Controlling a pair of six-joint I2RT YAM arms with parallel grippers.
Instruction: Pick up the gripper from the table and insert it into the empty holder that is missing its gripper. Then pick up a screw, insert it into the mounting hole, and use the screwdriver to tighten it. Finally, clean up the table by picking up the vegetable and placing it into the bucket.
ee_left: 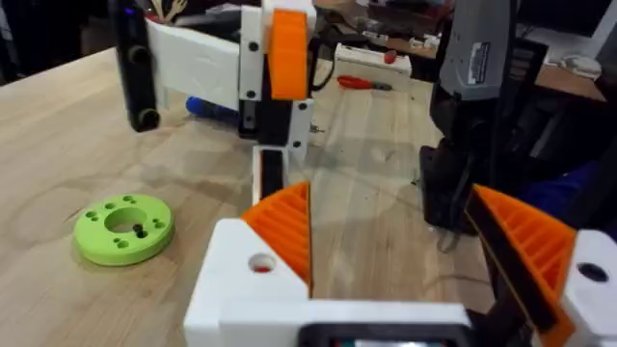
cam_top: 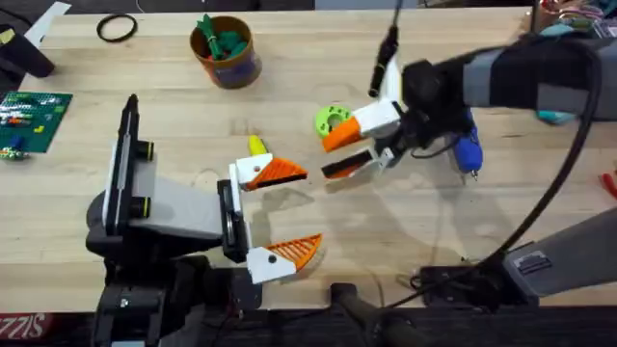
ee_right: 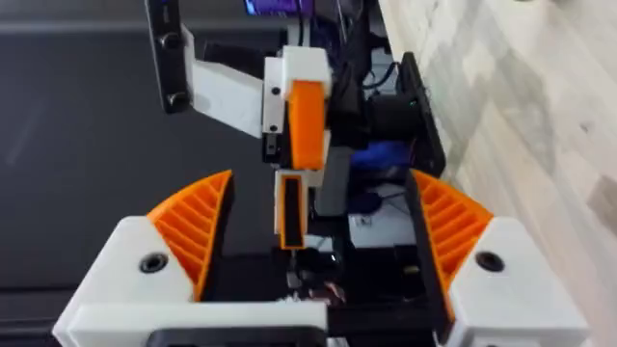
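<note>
I see my left gripper (cam_top: 310,207) near the front edge of the table (cam_top: 405,222). Its jaws are wide apart and hold nothing. In the right wrist view, my right gripper (ee_right: 320,178) is spread wide and empty too.

My grey-and-white right hand (cam_top: 383,114) is over the middle of the table. The flat black strip just beside the hand's one orange finger is the pad of its other orange finger. A round green disc (cam_top: 333,120) with small holes lies close by.

The blue screwdriver (cam_top: 469,152) lies toward the right edge, under my dark arm. The round bucket (cam_top: 224,50) stands near the far edge. There is bare, smooth wood between my left gripper and the right edge.
</note>
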